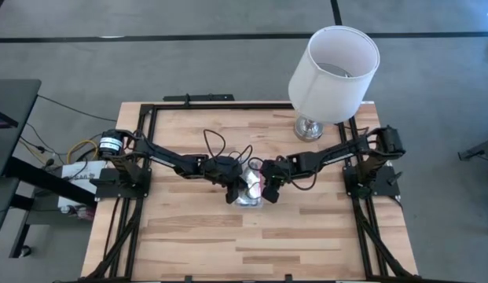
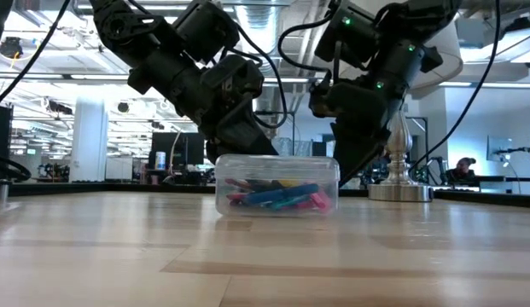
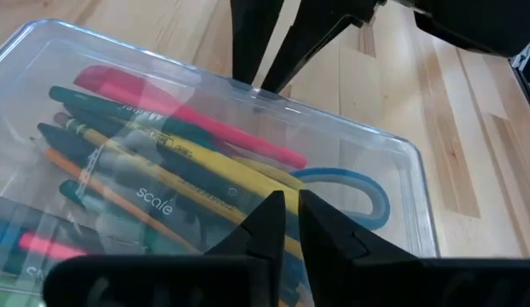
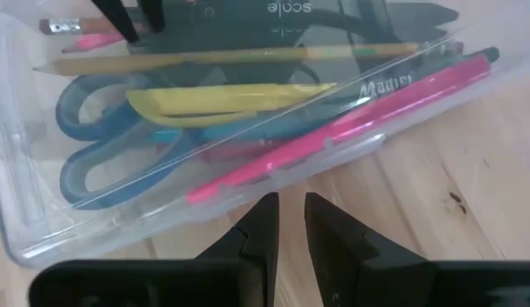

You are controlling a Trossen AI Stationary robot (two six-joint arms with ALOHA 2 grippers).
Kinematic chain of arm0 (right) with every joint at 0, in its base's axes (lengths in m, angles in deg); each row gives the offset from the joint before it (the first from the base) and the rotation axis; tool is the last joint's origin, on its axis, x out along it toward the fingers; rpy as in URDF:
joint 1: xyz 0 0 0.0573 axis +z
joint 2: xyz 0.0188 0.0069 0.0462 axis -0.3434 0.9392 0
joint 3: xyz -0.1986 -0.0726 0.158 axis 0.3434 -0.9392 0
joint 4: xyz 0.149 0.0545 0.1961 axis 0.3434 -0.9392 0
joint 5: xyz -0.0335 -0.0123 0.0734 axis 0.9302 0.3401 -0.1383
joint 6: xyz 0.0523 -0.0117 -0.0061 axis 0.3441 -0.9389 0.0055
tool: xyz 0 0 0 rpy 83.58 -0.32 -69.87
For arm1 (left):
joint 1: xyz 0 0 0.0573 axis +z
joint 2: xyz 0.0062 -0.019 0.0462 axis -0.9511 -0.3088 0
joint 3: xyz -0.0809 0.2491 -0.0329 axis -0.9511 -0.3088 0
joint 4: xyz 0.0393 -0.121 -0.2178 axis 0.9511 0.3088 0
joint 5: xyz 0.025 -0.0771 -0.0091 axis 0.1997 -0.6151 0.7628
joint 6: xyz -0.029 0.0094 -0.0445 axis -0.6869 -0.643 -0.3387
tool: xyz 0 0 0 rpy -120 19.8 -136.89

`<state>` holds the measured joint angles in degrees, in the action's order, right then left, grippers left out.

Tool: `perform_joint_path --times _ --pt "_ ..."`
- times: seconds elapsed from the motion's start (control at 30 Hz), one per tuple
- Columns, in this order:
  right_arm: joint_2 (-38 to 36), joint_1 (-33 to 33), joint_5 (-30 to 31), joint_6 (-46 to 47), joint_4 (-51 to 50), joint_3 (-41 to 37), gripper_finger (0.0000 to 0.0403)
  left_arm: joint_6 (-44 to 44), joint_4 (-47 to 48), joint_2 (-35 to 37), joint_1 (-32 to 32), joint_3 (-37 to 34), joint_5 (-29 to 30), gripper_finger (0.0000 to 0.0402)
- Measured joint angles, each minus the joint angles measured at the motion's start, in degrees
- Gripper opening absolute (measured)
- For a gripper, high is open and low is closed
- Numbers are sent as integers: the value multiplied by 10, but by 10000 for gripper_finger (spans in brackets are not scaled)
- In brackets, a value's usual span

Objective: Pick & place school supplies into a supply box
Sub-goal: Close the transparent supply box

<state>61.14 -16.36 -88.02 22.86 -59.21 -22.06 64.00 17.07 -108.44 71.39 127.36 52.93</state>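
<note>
The clear supply box (image 1: pixel 250 190) stands mid-table with its lid on. Inside lie the pens, pencils and markers (image 3: pixel 162 162) in pink, yellow, green and blue, plus the blue-handled scissors (image 4: pixel 102 153). My left gripper (image 3: pixel 290 213) is shut over the lid on the box's left side (image 2: pixel 247 149). My right gripper (image 4: pixel 290 209) is part open at the box's right side (image 2: pixel 348 166), tips by the lid's rim. My left gripper comes slanting down from the table's left, its shut fingertips (image 3: pixel 273 209) on or just over the lid's top (image 3: pixel 333 170); I cannot tell whether they touch. My right gripper comes slanting down from the right, and its part-open fingertips (image 3: pixel 263 81) meet the lid's rim (image 3: pixel 273 95) on the box's right side. The box rests flat on the table.
A white lampshade (image 1: pixel 334 63) on a chrome base (image 1: pixel 309 127) stands at the far right of the table, behind my right arm. Bare wood (image 1: pixel 251 244) lies toward the near edge. A dark frame (image 1: pixel 149 118) borders the table.
</note>
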Motion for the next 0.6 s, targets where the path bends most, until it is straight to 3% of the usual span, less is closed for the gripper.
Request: perform_joint_path --times 0.33,0.6 --pt "-5 -1 31 57 -92 1 54 4 -4 0 2 0 -7 3" --pt "-74 35 71 38 -104 1 54 22 2 32 3 -2 -32 7"
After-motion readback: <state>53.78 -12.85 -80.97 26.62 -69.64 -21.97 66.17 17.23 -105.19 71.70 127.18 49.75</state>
